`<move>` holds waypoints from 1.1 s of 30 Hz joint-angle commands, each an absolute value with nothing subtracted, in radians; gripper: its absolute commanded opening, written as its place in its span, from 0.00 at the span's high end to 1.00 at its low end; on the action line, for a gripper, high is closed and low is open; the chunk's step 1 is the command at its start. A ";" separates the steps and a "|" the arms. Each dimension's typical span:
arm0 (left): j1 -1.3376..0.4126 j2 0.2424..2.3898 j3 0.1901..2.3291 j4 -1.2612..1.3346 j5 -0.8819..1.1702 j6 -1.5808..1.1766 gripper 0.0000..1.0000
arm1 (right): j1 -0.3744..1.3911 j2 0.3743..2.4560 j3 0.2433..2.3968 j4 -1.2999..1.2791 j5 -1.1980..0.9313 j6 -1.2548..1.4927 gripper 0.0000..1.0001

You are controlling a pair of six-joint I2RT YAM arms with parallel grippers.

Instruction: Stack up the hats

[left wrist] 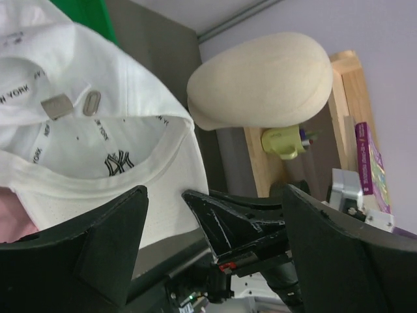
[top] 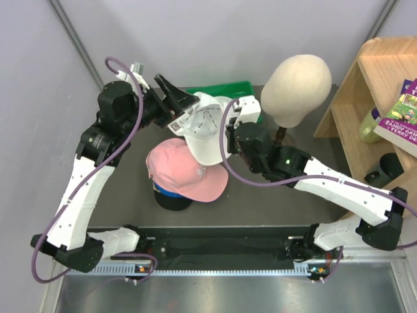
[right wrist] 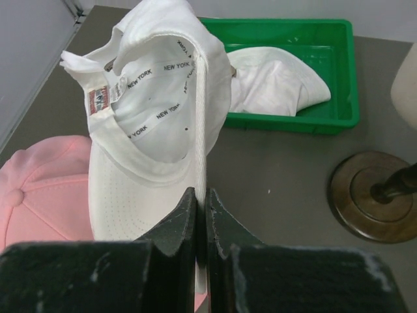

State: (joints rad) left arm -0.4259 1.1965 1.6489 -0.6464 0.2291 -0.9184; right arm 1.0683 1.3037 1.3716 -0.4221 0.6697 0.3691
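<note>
Above pink cap (top: 189, 173): R pincer (right wrist: 202, 195) pinching white cap (right wrist: 156, 117) | L pincer (left wrist: 215, 190) wide | R-wrist only: cloth (right wrist: 273, 85) in bin (right wrist: 340, 72)

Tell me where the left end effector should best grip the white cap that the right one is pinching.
Probably the back rim, approached from the cap's far-left side. The white cap hangs with its opening turned upward from the right end effector, which is shut on its near edge. That leaves the opposite edge as a free, thin fold facing the open left end effector.
</note>
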 commanded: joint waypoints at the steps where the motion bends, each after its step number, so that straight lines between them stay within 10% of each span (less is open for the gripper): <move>1: -0.428 1.200 1.579 -0.557 0.374 -1.011 0.11 | 1.130 1.315 1.457 -0.385 0.808 0.309 1.00; 26: -0.439 1.293 1.534 -0.552 0.492 -0.928 0.07 | 1.339 1.381 1.474 -0.239 0.954 0.060 1.00; 33: -0.442 1.313 1.552 -0.572 0.469 -0.870 0.49 | 1.373 1.396 1.476 -0.207 0.976 0.009 1.00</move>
State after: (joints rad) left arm -0.4362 1.3125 1.5272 -0.5659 0.4744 -0.9184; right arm 1.3365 1.3884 1.4361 -0.2840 0.9749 0.0391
